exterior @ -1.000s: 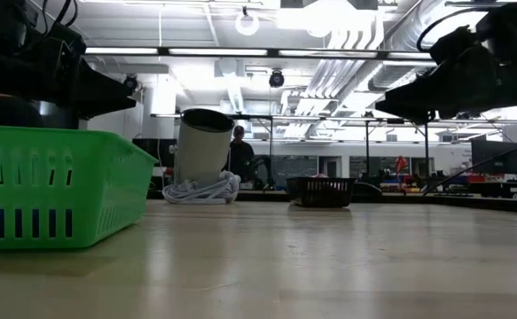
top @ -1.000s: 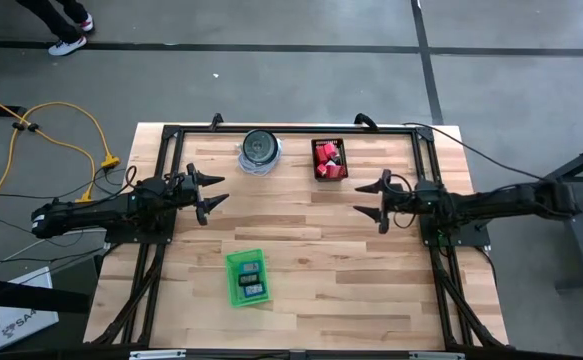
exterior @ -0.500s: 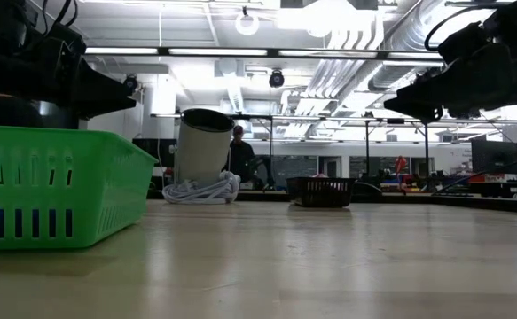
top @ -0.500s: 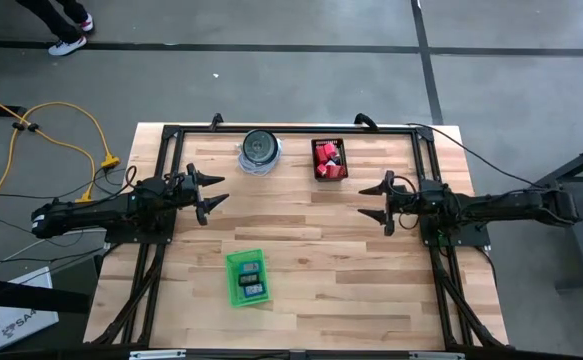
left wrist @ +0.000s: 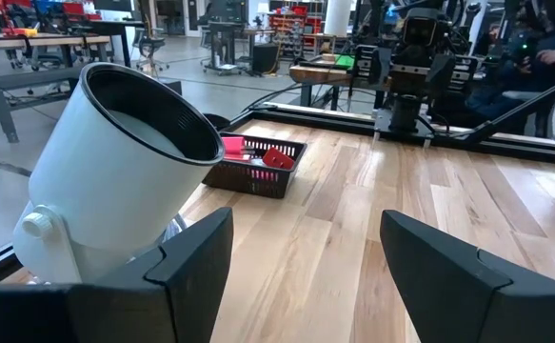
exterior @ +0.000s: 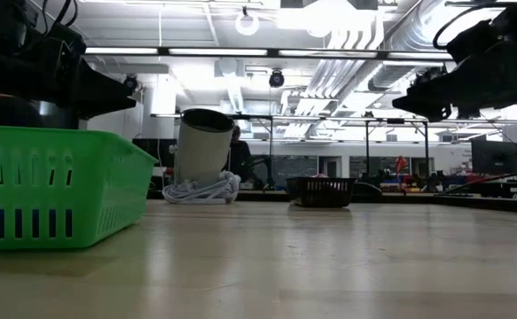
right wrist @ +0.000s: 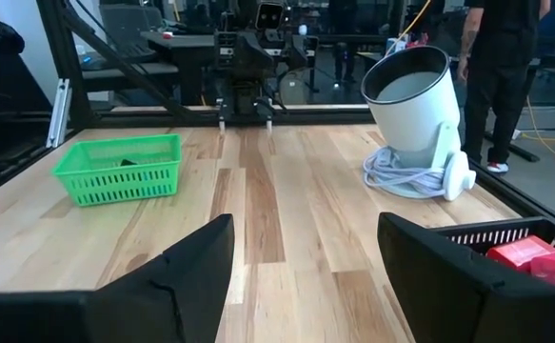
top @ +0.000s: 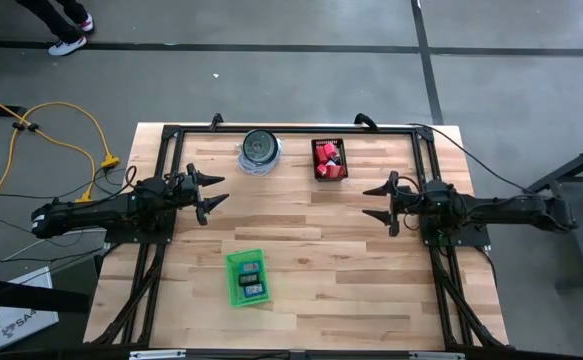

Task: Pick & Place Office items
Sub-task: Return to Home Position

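Observation:
Red and pink office items [top: 328, 158] lie in a small black basket [top: 316, 172] at the table's far side; they also show in the left wrist view [left wrist: 275, 157] and the right wrist view [right wrist: 523, 255]. A few dark and blue pieces [top: 251, 280] lie in the green tray [top: 233, 290] near the table's middle. My left gripper [top: 215, 194] hovers open above the table's left side, pointing level toward the right. My right gripper [top: 371, 203] hovers open above the right side, facing it. Neither has anything between its fingers [left wrist: 196, 262] [right wrist: 187, 272].
A white round container [top: 259, 148] stands on a coiled white cord [right wrist: 401, 176] at the far edge, left of the black basket. A black metal frame [top: 291, 128] runs along the table's edges. Bare wood lies between the two grippers. A person [right wrist: 496, 57] stands beyond the table.
My right arm has folded back and its gripper has drawn a little toward the table's right edge, still level and open.

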